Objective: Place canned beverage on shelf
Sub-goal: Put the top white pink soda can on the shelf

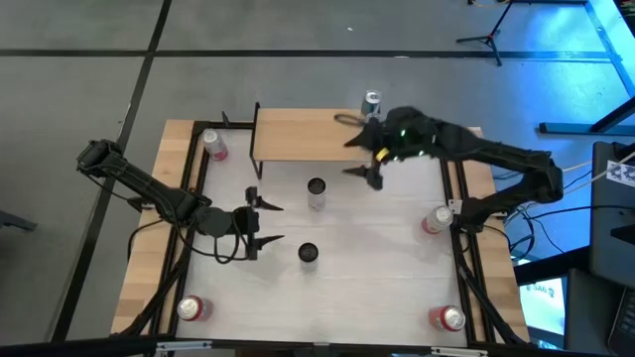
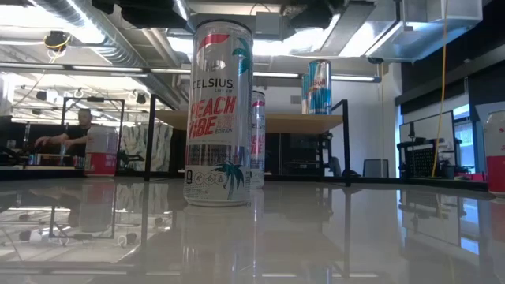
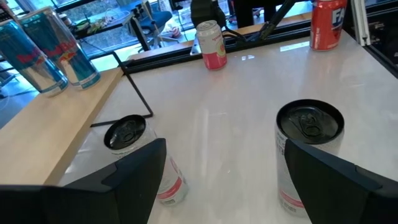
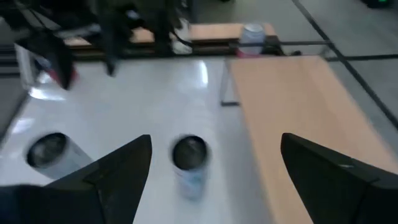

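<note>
Two blue-and-silver cans (image 1: 372,102) upright on shelf (image 1: 298,134), at shelf's right end. Shelf along desk (image 1: 387,248) far edge. Right gripper (image 1: 365,156) released, empty, over shelf's near right corner. Left gripper (image 1: 260,223) released, empty, near desk left edge. Two dark-topped cans (image 1: 316,193) (image 1: 308,255) mid-desk.

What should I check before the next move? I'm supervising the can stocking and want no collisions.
1. Two cans already upright on the shelf: ok.
2. Right gripper open and empty, by the shelf's front edge: ok.
3. Left gripper open and empty, facing the near can: ok.
4. Both loose cans upright, near can and far can: ok.
5. Bare space left on the shelf board: ok.
6. Which can gets picked next: cannot tell.
</note>
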Robot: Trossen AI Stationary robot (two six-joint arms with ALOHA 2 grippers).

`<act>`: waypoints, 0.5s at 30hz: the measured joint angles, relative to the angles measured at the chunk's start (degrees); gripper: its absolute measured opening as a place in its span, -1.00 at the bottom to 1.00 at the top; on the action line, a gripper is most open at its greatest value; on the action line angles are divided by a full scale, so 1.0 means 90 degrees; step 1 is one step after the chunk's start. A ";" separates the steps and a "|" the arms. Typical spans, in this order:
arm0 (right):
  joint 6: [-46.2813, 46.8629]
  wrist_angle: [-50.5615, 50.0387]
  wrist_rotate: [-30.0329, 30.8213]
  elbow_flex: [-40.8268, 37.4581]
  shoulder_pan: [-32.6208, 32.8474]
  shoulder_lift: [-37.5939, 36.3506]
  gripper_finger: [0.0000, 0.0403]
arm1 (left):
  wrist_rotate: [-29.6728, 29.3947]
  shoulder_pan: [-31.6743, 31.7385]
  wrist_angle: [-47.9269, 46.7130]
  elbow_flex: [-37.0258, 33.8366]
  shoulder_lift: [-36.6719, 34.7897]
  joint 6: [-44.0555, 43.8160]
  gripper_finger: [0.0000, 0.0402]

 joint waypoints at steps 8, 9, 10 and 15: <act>0.0175 0.1841 0.1395 -0.1315 0.0875 0.0387 0.76 | -0.0051 0.0025 -0.0002 -0.0002 0.0000 0.0000 0.59; 0.0152 0.1971 0.1516 -0.1382 0.0922 0.0485 0.76 | -0.0051 0.0046 0.0000 -0.0002 0.0000 0.0000 0.59; 0.0144 0.2051 0.1565 -0.1428 0.0954 0.0583 0.76 | -0.0053 0.0076 -0.0002 -0.0002 0.0000 0.0000 0.59; 0.0154 0.2401 0.1578 -0.1459 0.0964 0.1175 0.76 | -0.0048 0.0222 0.0004 -0.0002 0.0047 -0.0007 0.59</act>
